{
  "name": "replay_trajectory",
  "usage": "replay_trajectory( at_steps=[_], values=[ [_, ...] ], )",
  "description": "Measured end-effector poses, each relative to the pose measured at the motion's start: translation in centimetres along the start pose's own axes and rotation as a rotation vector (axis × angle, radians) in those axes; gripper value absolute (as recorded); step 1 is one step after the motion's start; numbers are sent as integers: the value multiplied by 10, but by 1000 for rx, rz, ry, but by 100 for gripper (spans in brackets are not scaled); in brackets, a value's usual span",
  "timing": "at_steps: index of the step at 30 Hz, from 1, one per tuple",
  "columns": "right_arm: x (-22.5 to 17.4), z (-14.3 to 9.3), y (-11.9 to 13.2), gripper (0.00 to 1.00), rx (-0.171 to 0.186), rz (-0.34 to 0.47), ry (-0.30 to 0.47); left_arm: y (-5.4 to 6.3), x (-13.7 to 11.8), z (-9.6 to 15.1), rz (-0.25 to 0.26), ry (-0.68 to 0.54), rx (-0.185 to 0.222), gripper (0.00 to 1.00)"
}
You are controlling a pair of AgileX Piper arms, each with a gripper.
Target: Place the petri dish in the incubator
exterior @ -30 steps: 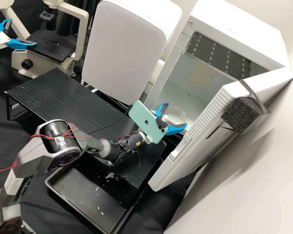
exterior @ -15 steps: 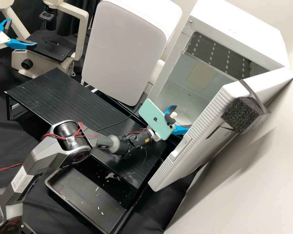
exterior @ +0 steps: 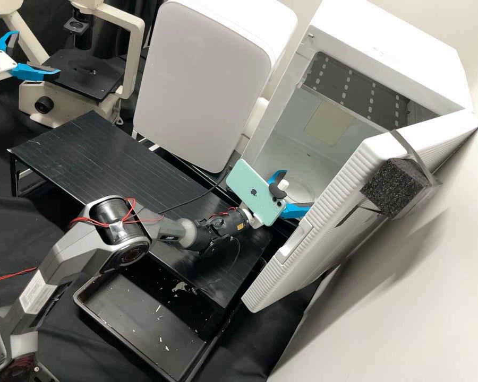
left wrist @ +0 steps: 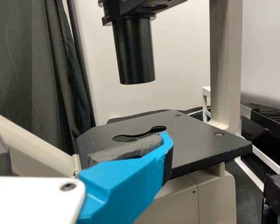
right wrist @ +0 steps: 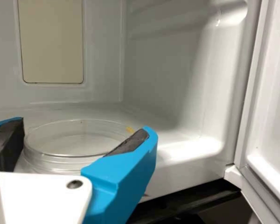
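While the right end effector point(right wrist: 85, 132) has its blue, dark-padded fingers closed about the rim of the clear, round petri dish point(right wrist: 79, 147), slipping looks the chief hazard. Dish sits just inside the white, boxy incubator point(exterior: 393, 58), low over its smooth floor or on it; contact underneath can't be told. If the grip loosens with a gap beneath, dish drops and the lid may jump. If already down, further lowering would press clear plastic against the floor. On release, a pad could cling to the rim and drag the dish toward the rounded front lip point(right wrist: 191, 170); placement near the mouth leaves little margin. Judged nearly done: settle, spread, back out straight.

Obstacles: ribbed white door point(exterior: 313, 244) stands open close beside one finger, so a sideways swing on leaving could knock it. Mint-green phone point(exterior: 252, 192) on the wrist adds bulk near the opening. Black speckled foam block point(exterior: 390, 185) strapped to the door.

Around: black ridged desk point(exterior: 101, 154) under the forearm; shallow black tray point(exterior: 133, 318) with pale flecks, nearer the camera. Left end effector point(exterior: 36, 53) by the beige microscope point(exterior: 135, 58), well apart, spread, nothing between its fingers.
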Motion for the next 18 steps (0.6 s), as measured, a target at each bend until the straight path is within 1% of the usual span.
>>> replay_trajectory(
  at_steps=[11,13,15,18],
  values=[
    [-3,2,-3,100,1,-4,-3,0,0,0,0,0,0,100],
    [-6,4,-5,100,5,-7,-3,0,0,0,0,0,0,100],
    [-9,5,-6,100,19,-11,3,0,0,0,0,0,0,100],
    [-17,2,-4,100,22,-14,24,0,0,0,0,0,0,100]
  ],
)
